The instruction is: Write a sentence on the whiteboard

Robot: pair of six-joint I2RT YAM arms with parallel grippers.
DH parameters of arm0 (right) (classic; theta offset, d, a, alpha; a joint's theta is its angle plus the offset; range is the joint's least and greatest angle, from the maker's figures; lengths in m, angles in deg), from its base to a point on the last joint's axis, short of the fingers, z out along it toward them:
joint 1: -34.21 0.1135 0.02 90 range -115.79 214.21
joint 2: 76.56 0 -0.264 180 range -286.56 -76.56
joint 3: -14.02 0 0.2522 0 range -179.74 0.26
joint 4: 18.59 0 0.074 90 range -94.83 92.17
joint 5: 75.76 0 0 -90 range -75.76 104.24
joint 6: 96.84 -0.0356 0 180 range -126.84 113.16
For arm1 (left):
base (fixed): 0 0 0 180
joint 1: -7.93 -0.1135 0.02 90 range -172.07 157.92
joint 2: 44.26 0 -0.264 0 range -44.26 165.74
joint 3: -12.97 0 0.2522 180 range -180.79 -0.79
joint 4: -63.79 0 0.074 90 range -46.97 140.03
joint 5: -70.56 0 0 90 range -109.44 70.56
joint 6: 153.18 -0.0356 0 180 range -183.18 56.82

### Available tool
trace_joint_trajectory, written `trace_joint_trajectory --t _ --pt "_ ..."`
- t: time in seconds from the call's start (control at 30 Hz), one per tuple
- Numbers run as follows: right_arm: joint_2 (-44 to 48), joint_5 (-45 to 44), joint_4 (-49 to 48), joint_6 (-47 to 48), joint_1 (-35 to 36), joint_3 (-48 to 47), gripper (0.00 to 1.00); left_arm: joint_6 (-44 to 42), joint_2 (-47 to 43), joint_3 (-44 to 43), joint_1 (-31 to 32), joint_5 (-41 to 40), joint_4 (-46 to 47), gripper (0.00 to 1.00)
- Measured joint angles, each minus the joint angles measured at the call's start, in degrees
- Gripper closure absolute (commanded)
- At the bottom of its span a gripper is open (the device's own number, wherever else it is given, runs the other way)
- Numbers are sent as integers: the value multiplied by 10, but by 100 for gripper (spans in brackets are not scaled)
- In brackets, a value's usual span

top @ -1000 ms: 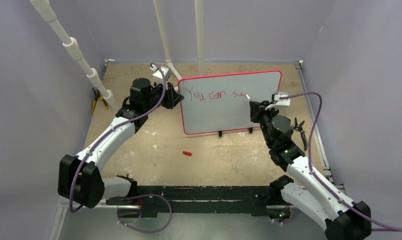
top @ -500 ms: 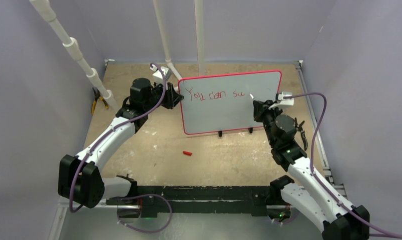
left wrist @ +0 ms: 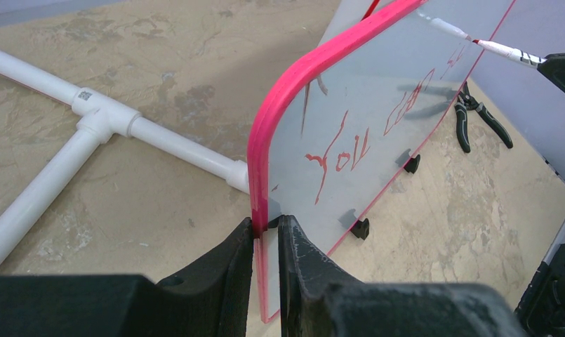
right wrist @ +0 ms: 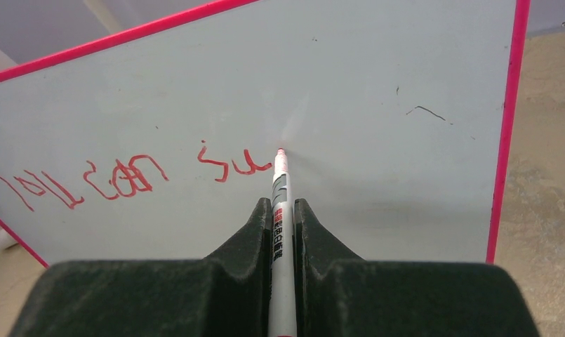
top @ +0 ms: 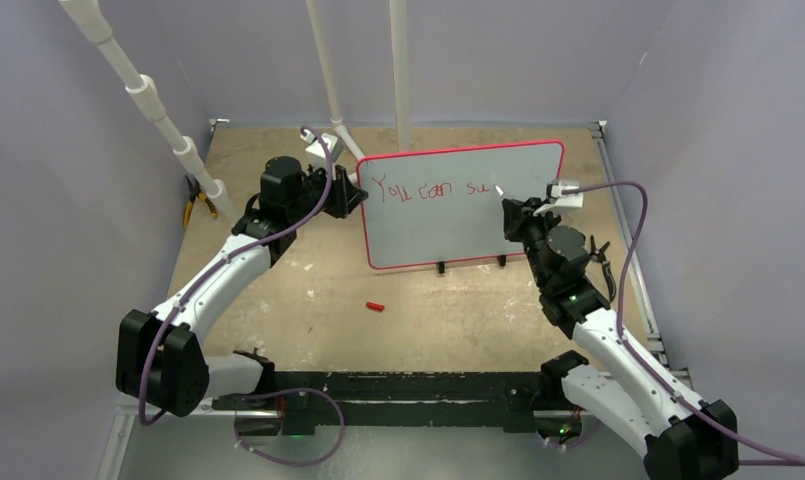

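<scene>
The right gripper (right wrist: 282,205) grips a marker (right wrist: 279,188), tip ahead beside the sentence (right wrist: 128,175); the left wrist view shows left gripper (left wrist: 267,223) pinching the whiteboard (left wrist: 363,98) edge. Tan tabletop (top: 428,300), lilac walls (top: 498,60).

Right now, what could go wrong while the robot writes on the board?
The left gripper pinches only the side edge of the whiteboard, so a hard push from the marker might swing or tip it. The marker is thin in the right gripper; if it twists or slips, the sentence could turn wobbly after "su".
</scene>
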Motion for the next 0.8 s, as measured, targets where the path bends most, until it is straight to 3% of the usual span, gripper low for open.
trace_joint_trajectory --t 0.8 --pt "-24 46 -17 18 0 -3 100 0 0 0 0 0 0 83"
